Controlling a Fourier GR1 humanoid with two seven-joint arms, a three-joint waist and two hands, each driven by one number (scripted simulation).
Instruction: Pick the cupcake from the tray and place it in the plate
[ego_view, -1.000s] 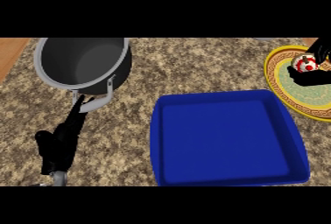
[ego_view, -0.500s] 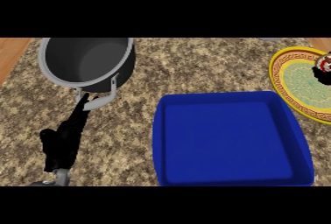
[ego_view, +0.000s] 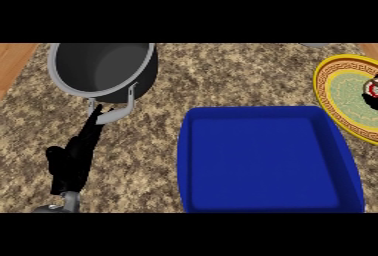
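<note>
The blue tray (ego_view: 193, 150) lies at the middle right of the counter with nothing in it. At the right edge, the yellow-rimmed plate (ego_view: 329, 95) with a green centre is partly cut off. The cupcake (ego_view: 371, 92), dark with red and white on top, is held in my right hand's fingers at the plate, half out of view. My left hand (ego_view: 70, 161) shows at the lower left, open, fingers straight and pointing up toward the pot's handle, well away from the tray. My right hand's fingertips show at the right edge.
A grey pot (ego_view: 103, 67) stands at the upper left, its metal handle (ego_view: 114, 111) pointing down toward my left hand's fingertips. A strip of wooden surface (ego_view: 13, 60) borders the speckled counter at the far left.
My right hand, which held the cupcake over the plate, has moved right, its fingertips still in view. The cupcake has moved right and down over the plate with my hand. The whole scene has slid to the right in the picture.
</note>
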